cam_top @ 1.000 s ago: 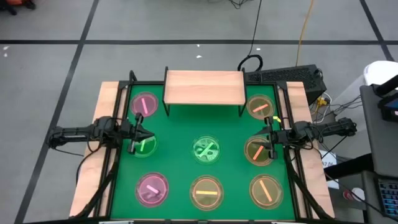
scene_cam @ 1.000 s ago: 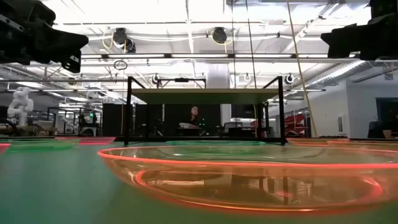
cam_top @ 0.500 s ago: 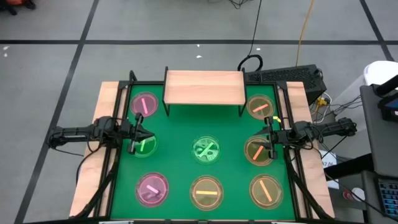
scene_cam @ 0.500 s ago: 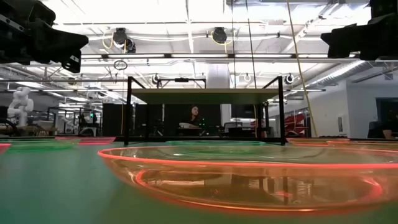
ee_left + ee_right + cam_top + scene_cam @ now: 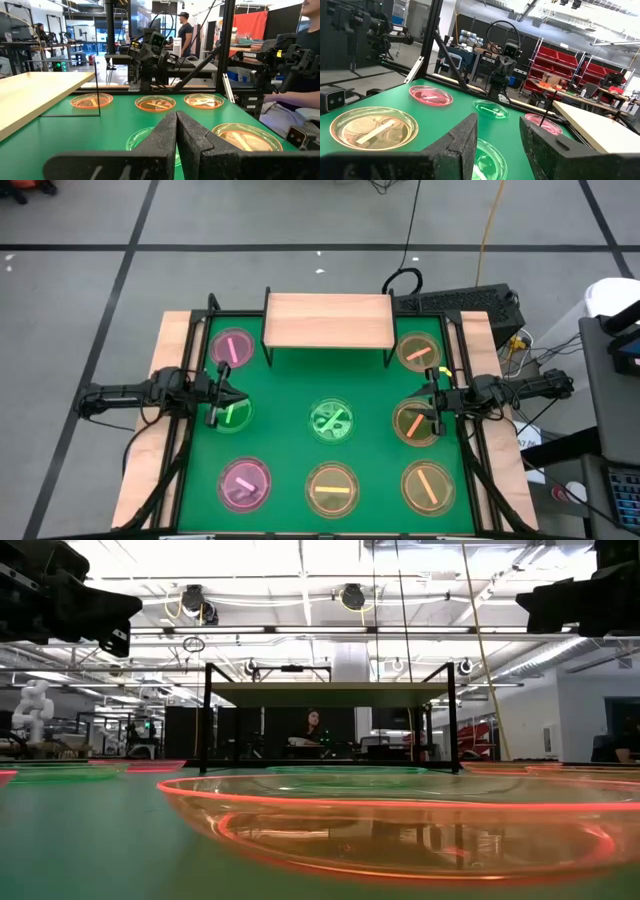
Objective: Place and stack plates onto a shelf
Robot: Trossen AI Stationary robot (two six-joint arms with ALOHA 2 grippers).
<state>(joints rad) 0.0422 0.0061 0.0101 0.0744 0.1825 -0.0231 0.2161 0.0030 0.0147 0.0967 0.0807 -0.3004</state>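
Observation:
Eight translucent plates lie flat on the green table: pink (image 5: 232, 348), green (image 5: 234, 414), green (image 5: 332, 421), amber (image 5: 418, 352), amber (image 5: 415, 423), pink (image 5: 244, 483), amber (image 5: 331, 487), amber (image 5: 428, 485). The light-wood shelf (image 5: 327, 320) stands on black legs at the far edge. My left gripper (image 5: 240, 397) hovers shut over the left green plate, its fingers closed together (image 5: 176, 131). My right gripper (image 5: 428, 402) hovers open over the right middle amber plate, with a gap showing between its fingers (image 5: 497, 142). In the low view both arms stay high above the table.
Light-wood strips edge the table left and right (image 5: 155, 415). The near amber plate (image 5: 400, 825) fills the low view in front of the shelf (image 5: 330, 693). Cables and equipment lie beyond the right edge (image 5: 520, 340). People stand in the room behind.

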